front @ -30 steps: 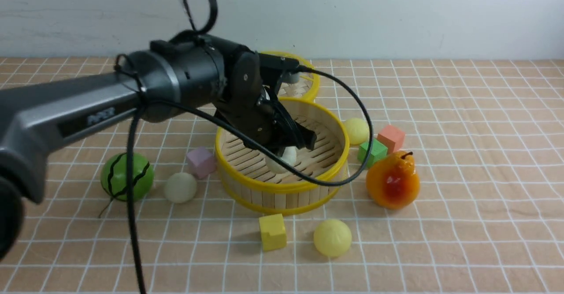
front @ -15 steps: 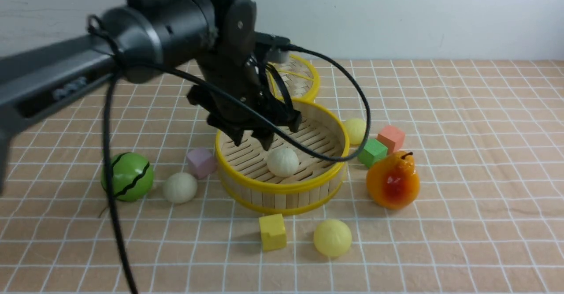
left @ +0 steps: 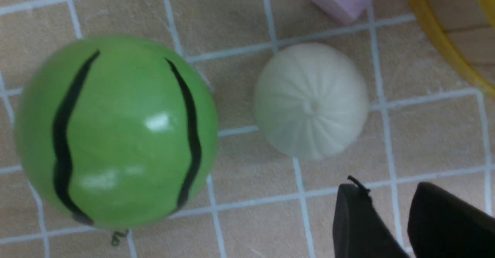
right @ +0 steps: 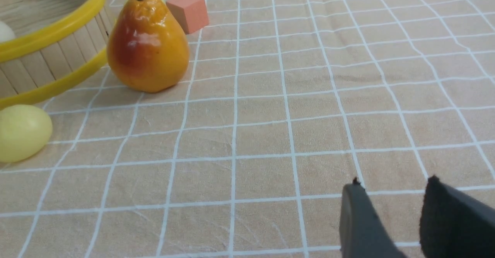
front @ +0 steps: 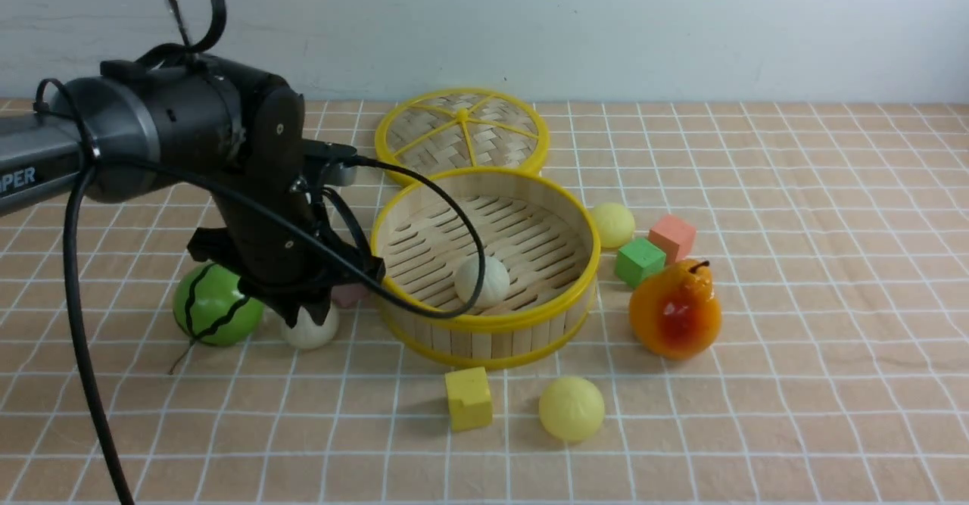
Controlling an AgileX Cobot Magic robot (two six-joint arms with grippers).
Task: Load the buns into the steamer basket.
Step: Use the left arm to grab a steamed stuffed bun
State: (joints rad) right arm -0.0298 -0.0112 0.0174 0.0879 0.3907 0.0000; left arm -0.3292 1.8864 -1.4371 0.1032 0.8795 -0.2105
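The steamer basket (front: 564,297) stands mid-table with one off-white bun (front: 483,280) on its slatted floor. A second off-white bun (front: 312,331) sits on the cloth to its left, also in the left wrist view (left: 311,99). My left gripper (front: 305,313) hangs just over this bun, jaws open and empty; its fingertips show beside the bun in the left wrist view (left: 386,186). One pale yellow bun (front: 612,224) lies right of the basket, another (front: 571,408) in front of it. My right gripper (right: 392,182) is open and empty over bare cloth, out of the front view.
A green striped melon ball (front: 216,304) sits close left of the outer bun. A purple cube (front: 347,294) lies between the bun and the basket. The woven lid (front: 462,130) lies behind. Pear (front: 675,308), green cube (front: 638,260), red cube (front: 671,237) and yellow cube (front: 468,397) surround the basket.
My left gripper let go of an off-white bun in the basket, lifted out, swung left and came down over the bun beside the melon.
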